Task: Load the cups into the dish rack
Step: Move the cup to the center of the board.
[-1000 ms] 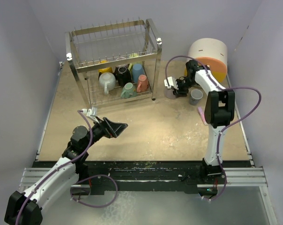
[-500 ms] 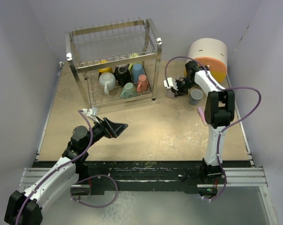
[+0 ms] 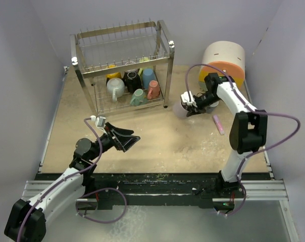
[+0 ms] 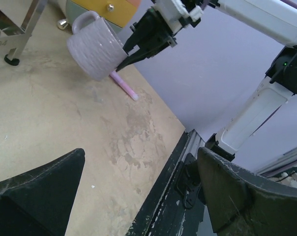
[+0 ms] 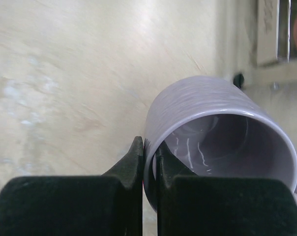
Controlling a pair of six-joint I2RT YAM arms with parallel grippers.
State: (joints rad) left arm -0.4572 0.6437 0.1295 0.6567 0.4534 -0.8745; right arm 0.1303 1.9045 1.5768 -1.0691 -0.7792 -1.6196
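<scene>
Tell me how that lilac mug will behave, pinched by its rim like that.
The lilac mug looks rigid ceramic, so it should not flex. The right tool pinches only one wall at the rim, and the inside looks glossy, so it may swivel or slip. Dropped, it would probably chip.

Black fingers (image 5: 129, 167) tight on rim of lilac mug (image 5: 207, 105)

Plain pale lilac walls (image 3: 26, 60) close in a worn tan tabletop (image 3: 157, 136), mottled with whitish scuffs, on its left, far and right sides. A black strip (image 3: 157, 176) and a ribbed aluminium rail (image 3: 266, 190) run along its near edge. A round white, orange and yellow drawer unit (image 3: 224, 54) stands in the far right corner. The light is soft and even.
</scene>
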